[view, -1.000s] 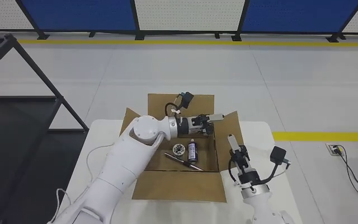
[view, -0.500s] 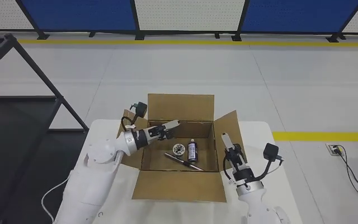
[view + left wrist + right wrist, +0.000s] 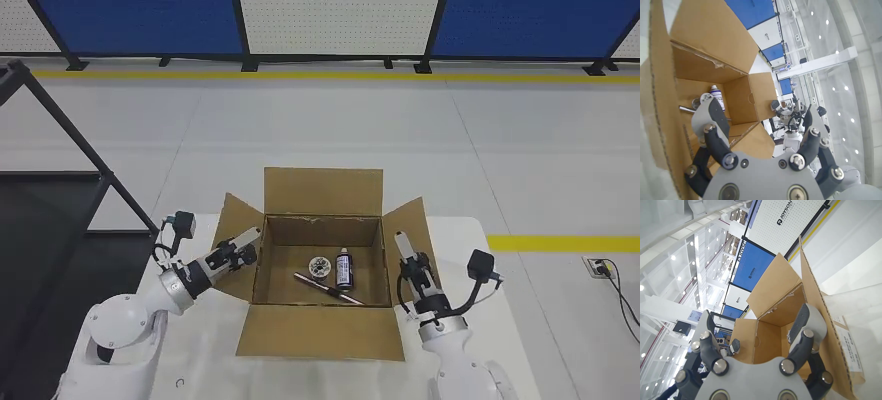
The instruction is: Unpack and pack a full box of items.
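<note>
White table [image 3: 205,345] under us, an open cardboard box [image 3: 322,231] in the middle, and on the box floor there's a small bottle [image 3: 344,269], a round part [image 3: 319,266] just beside it and a metal rod [image 3: 328,288] nearer the box's front wall. My left claw [image 3: 245,245] hangs spread wide and empty at the box's left flap. My right claw [image 3: 408,254], spread and empty too, sits at the box's right flap.
</note>
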